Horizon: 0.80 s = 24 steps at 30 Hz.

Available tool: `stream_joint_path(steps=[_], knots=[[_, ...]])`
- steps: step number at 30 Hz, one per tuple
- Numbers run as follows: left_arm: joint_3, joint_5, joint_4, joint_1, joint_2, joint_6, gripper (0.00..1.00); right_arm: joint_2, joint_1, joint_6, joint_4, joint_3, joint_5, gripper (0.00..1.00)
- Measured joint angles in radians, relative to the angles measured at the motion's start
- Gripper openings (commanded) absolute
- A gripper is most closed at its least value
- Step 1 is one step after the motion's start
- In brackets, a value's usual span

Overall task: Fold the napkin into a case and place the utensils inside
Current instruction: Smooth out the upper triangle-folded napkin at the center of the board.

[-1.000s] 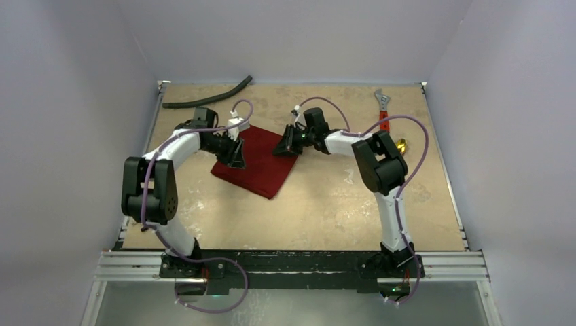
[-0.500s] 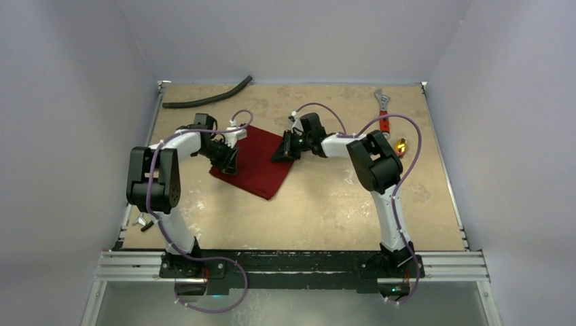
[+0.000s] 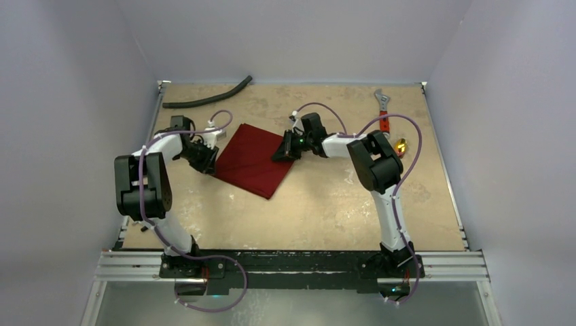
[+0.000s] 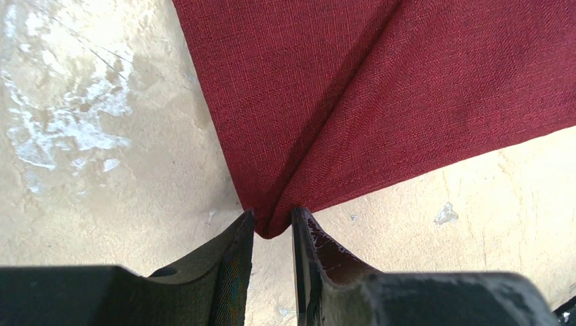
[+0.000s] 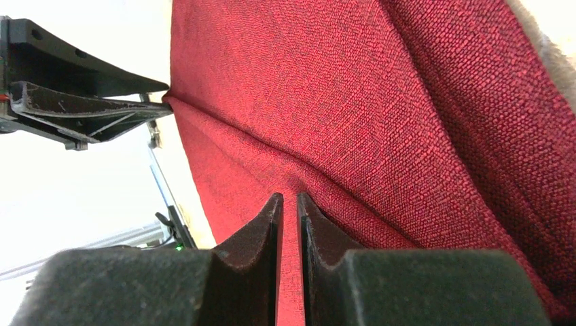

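Observation:
The dark red napkin [image 3: 253,160] lies on the table between my two arms, held at its left corner and in from its right edge. My left gripper [image 3: 210,163] is shut on its left corner; in the left wrist view that corner of the napkin [image 4: 380,88] is bunched between the tips of the left gripper [image 4: 272,216]. My right gripper [image 3: 282,149] is shut on the cloth in from the right edge, with the napkin [image 5: 380,102] running between the narrow jaws of the right gripper [image 5: 290,200]. A crease runs across the cloth towards the left gripper [image 5: 88,112]. A gold utensil [image 3: 401,145] lies at the right, partly hidden by my right arm.
A red-handled silver wrench [image 3: 382,109] lies at the back right, just beyond the utensil. A black hose [image 3: 207,96] rests along the back left edge. The tan table [image 3: 326,210] has raised rails on the left and right.
My left gripper has moved left to the napkin's left corner. The right gripper has hardly moved.

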Motion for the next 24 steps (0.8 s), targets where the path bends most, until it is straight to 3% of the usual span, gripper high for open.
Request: stream_joint_path(steps=[8, 17, 24], knots=[[-0.011, -0.002, -0.019, 0.002, -0.018, 0.001, 0.28, 0.0, -0.003, -0.007, 0.005, 0.0, -0.002, 0.25], [0.126, 0.055, -0.164, 0.002, -0.096, 0.005, 0.39, -0.014, -0.013, -0.019, -0.032, 0.034, -0.007, 0.45], [0.099, 0.092, -0.059, 0.002, -0.115, -0.061, 0.39, -0.072, -0.049, -0.043, -0.091, 0.051, 0.001, 0.51]])
